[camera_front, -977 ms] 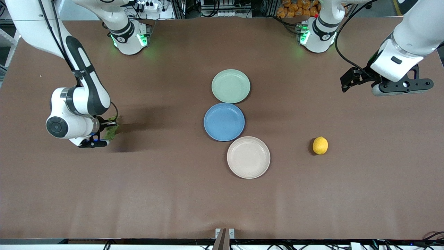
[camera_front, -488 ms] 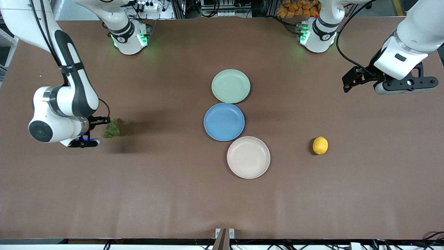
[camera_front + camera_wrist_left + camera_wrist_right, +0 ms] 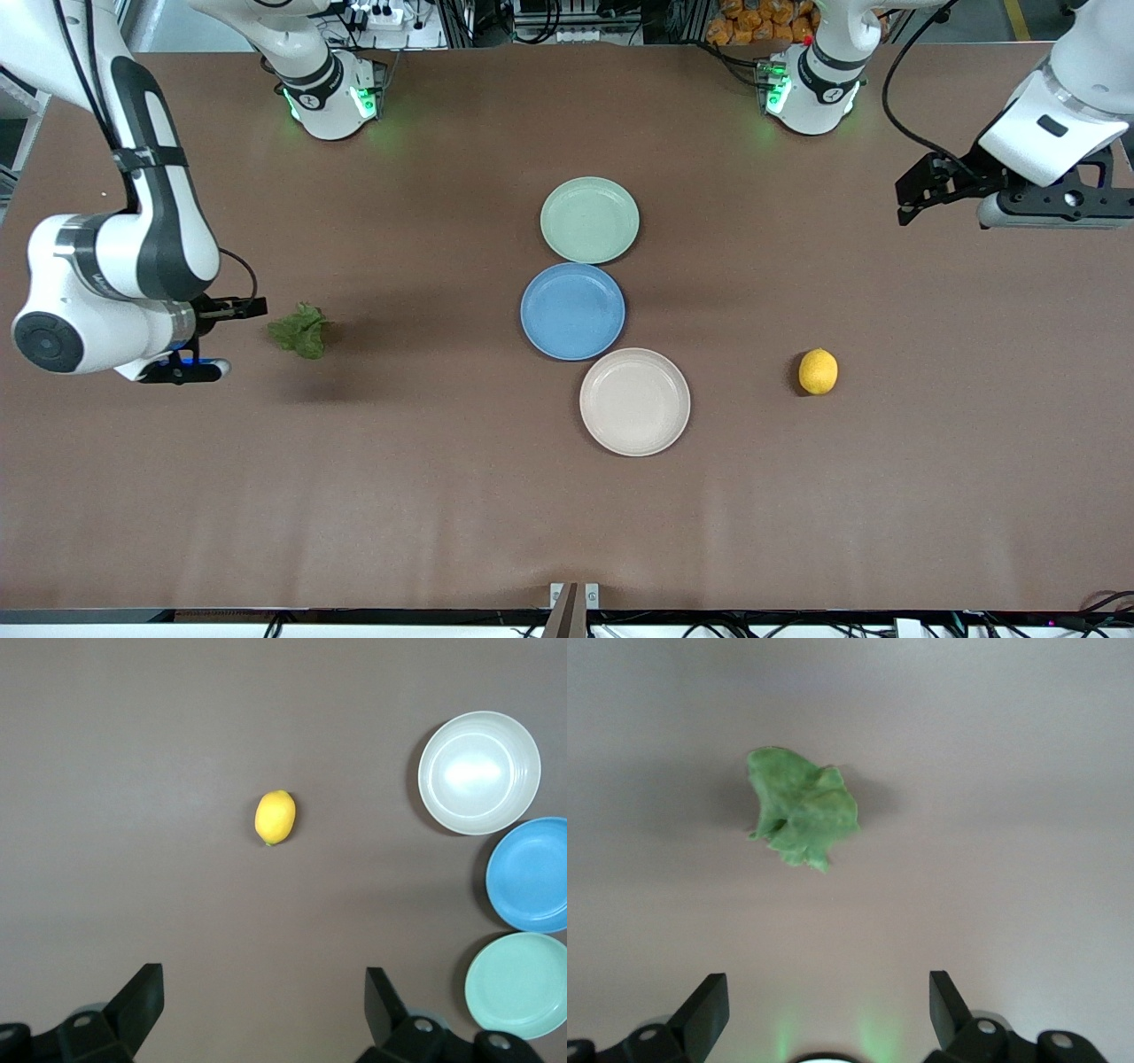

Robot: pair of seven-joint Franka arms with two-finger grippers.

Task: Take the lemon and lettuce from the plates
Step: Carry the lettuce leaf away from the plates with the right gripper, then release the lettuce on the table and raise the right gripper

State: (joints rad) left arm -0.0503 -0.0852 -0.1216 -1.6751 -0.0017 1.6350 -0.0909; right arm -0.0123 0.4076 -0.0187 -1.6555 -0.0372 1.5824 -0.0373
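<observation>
Both plates are sitting empty: the mint green plate (image 3: 589, 220) and the beige plate (image 3: 634, 401) are flanking the blue plate (image 3: 572, 311) mid-table. The lettuce (image 3: 301, 330) is lying on the table (image 3: 443, 496) well away from the blue plate, toward the right arm's end, and the lemon (image 3: 818, 370) toward the left arm's end. The right gripper (image 3: 205, 337) is hanging just beside the lettuce, jaws wide and holding nothing. The left gripper (image 3: 921, 188) is waiting, spread wide and empty. Judging by this, nothing is remaining to pick.
</observation>
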